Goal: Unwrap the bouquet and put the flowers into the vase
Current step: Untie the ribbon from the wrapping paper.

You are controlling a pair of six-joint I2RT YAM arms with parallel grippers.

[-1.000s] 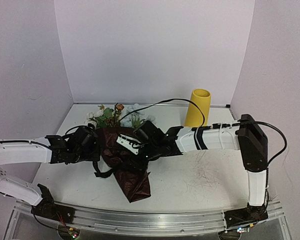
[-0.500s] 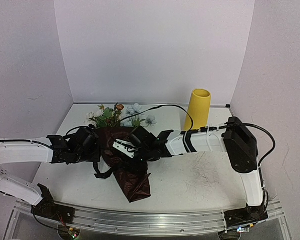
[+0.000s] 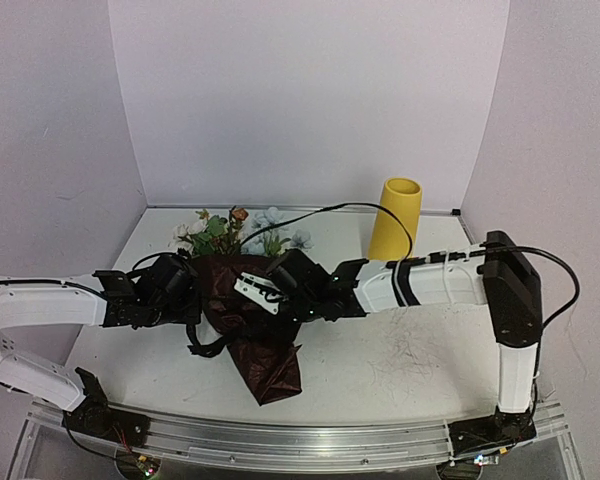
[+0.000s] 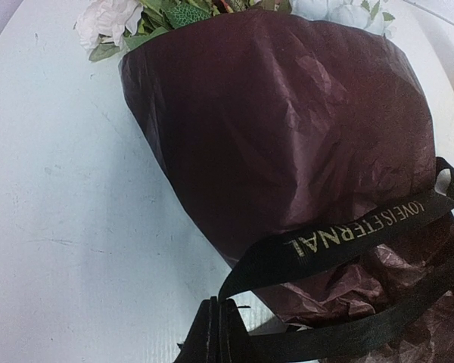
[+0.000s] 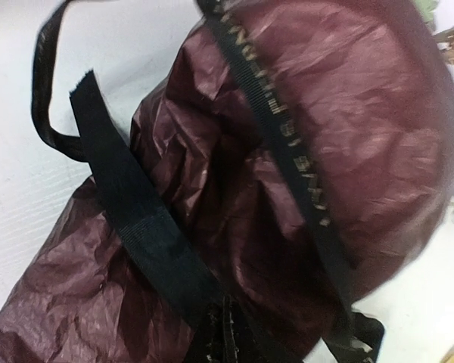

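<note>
The bouquet [image 3: 250, 335] lies on the table in dark red crinkled paper [image 4: 287, 128], blooms toward the back wall. Its flowers [image 3: 230, 230], white, pale blue and rusty, stick out of the far end; a white bloom [image 4: 106, 19] shows in the left wrist view. A black ribbon [image 4: 348, 234] with gold letters loops round the paper. My left gripper [image 4: 219, 314] is shut on one ribbon strand at the bouquet's left side. My right gripper [image 5: 228, 321] is shut on another ribbon tail [image 5: 129, 212], over the wrapping's middle. The yellow vase [image 3: 395, 218] stands upright at the back right.
A black cable [image 3: 330, 207] arcs from the right arm over the flowers and in front of the vase. The right forearm [image 3: 430, 280] stretches across the table just in front of the vase. Walls close in the table at the back and both sides.
The right gripper's jaws have closed on the ribbon tail. The right arm reached left over the wrapping, then drew back a little to the right. The left arm has held still.
</note>
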